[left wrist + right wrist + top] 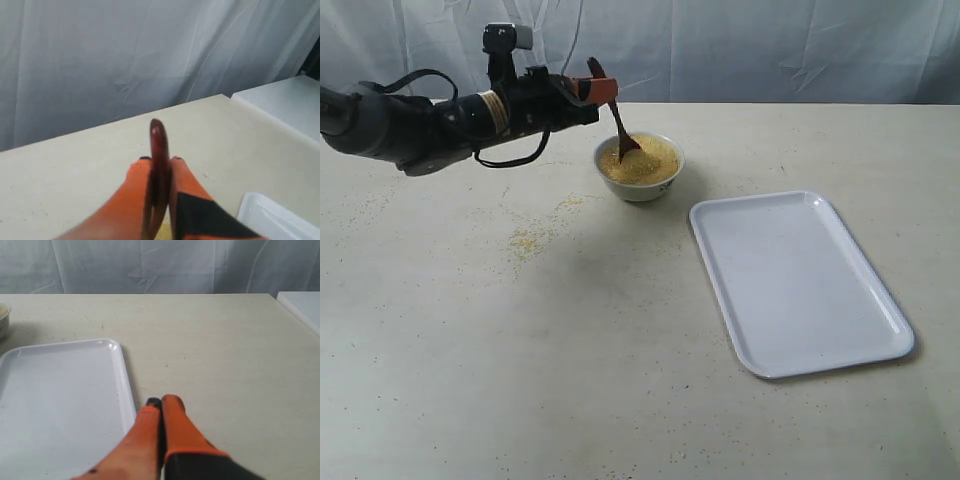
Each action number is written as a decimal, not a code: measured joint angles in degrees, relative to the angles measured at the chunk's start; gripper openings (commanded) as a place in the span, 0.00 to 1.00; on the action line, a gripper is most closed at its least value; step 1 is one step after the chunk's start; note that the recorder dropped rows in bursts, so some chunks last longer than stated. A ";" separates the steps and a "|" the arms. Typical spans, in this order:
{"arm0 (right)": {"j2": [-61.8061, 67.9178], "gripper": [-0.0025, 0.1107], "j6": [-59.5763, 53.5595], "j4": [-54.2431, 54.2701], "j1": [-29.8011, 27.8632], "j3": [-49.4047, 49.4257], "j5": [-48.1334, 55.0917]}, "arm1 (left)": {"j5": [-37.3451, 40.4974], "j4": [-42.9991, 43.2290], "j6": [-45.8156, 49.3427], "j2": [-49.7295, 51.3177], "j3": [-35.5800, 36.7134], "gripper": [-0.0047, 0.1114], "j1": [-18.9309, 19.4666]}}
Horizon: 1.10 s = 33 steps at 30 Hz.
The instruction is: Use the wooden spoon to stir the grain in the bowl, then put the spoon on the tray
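**Stirring in hand, spoon not yet on the tray**

Stirring is judged to be under way. The wooden spoon (621, 135) is gripped near the top of its handle by the left pincer (603, 88), whose orange jaws are closed tight on it. The scoop is dipped into the grain (650, 160) just below and ahead of that pincer. The grain is heaped in the bowl (642, 185), which stands on the bench (520, 350) under the pincer's tips. Some loose grain (530, 240) is scattered on the bench beside the arm.

The tray (800, 280) lies well apart from the left pincer and the spoon is not yet laid on it, so the carry across and the release are left to do.

The left arm is stretched almost level above the bench, with the wrist held near horizontal. The spoon hangs steeply from the jaws, tilted toward the bowl.

The right pincer (161, 402) is seen with its jaws pressed together and nothing between them. It is held well above the bench, just beside the tray's rim.
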 measured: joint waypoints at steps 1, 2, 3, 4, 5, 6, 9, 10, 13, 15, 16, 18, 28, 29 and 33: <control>0.00 0.01 0.00 0.00 0.00 0.00 0.00 | 0.00 -0.11 0.00 -1.10 0.00 0.04 0.00; 0.00 0.01 0.00 0.00 0.00 0.00 0.00 | 0.00 -0.24 0.00 -1.66 0.00 0.04 0.00; 0.00 0.01 0.00 0.00 0.00 0.00 0.00 | 0.00 -0.61 0.00 -2.04 0.00 0.04 0.00; 0.00 0.01 0.00 0.00 0.00 0.00 0.00 | 0.00 -0.61 0.00 -2.32 0.00 0.04 0.00; 0.00 0.01 0.00 0.00 0.00 0.00 0.00 | -0.13 -0.61 0.00 -2.64 0.00 0.04 0.00; 0.00 0.01 0.00 0.00 0.00 0.00 0.00 | -0.46 -0.61 0.00 -2.60 0.00 0.04 0.11; 0.00 0.01 0.00 0.00 0.00 0.00 0.00 | -0.69 -0.49 0.00 -2.73 0.00 0.04 0.11; 0.00 0.01 0.00 0.00 0.00 0.00 0.00 | -0.69 -0.25 0.00 -2.73 0.00 0.04 0.11; 0.00 0.01 0.00 0.00 0.00 0.00 0.00 | -0.69 0.61 0.00 -2.73 0.00 0.04 0.11; 0.00 0.01 0.00 0.00 0.00 0.00 0.00 | -0.81 0.86 0.00 -2.34 0.00 0.04 0.11; 0.00 0.01 0.00 0.00 0.00 0.00 0.00 | -1.08 0.86 0.00 -1.96 0.00 0.04 0.11; 0.00 0.01 0.00 0.00 0.00 0.00 0.00 | -1.66 0.86 0.13 -0.74 0.00 0.04 0.11; 0.00 0.01 0.00 0.00 0.00 0.00 0.00 | -2.13 0.79 1.01 1.38 0.00 0.04 0.34; 0.00 0.01 0.00 0.00 0.00 0.00 0.00 | -2.57 0.37 1.23 1.38 0.11 0.04 0.60; 0.00 0.01 0.00 0.00 0.00 0.00 0.00 | -5.81 -2.66 1.59 1.47 0.19 0.04 1.53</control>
